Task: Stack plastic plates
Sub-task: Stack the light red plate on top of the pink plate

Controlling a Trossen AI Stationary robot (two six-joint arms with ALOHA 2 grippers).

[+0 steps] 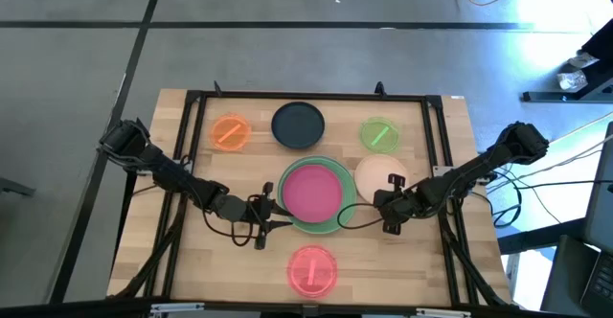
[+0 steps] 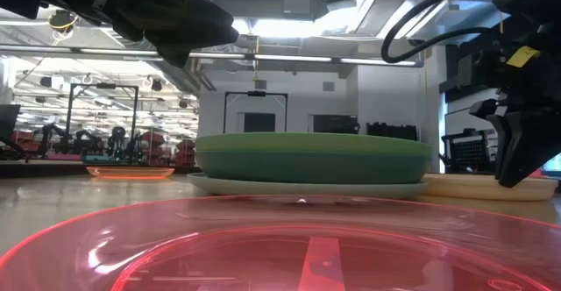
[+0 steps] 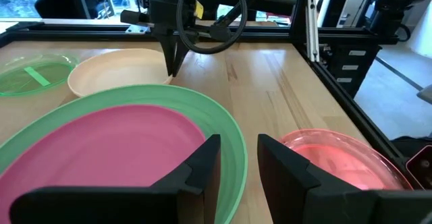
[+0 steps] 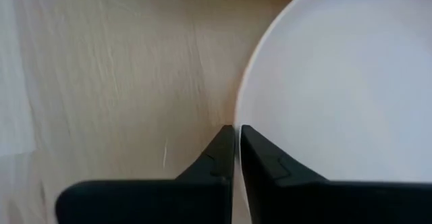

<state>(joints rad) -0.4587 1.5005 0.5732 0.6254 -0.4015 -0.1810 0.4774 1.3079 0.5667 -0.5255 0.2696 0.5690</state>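
Wood of a pale colour makes the table (image 1: pixel 192 261), and a black frame (image 1: pixel 316 96) runs around the working area; beyond it lies a grey floor, and the low view shows a big hall with ceiling lights behind. As landmark I take the stack (image 1: pixel 313 195) in the middle: a magenta plate (image 1: pixel 311 192) lies inside a green plate (image 1: pixel 337 224), and in the low view a pale plate (image 2: pixel 307 186) shows under them. Behind the stack sits the dark navy plate (image 1: pixel 298 124), with the translucent orange plate (image 1: pixel 230 131) to its left and the lime plate (image 1: pixel 380 134) to its right. The pink-red plate (image 1: pixel 312 268) lies in front of the stack, apart from it. The peach plate (image 1: pixel 378 176) lies just beside the stack on the right, with only little wood between. The left gripper (image 3: pixel 237 163) is raised near the left front rim of the green plate, its fingers a little apart and holding nothing. The right gripper (image 4: pixel 236 140) is at the front edge of the peach plate, with the fingers nearly together and the thin rim in the narrow gap between them. Free wood remains at both front corners of the table.
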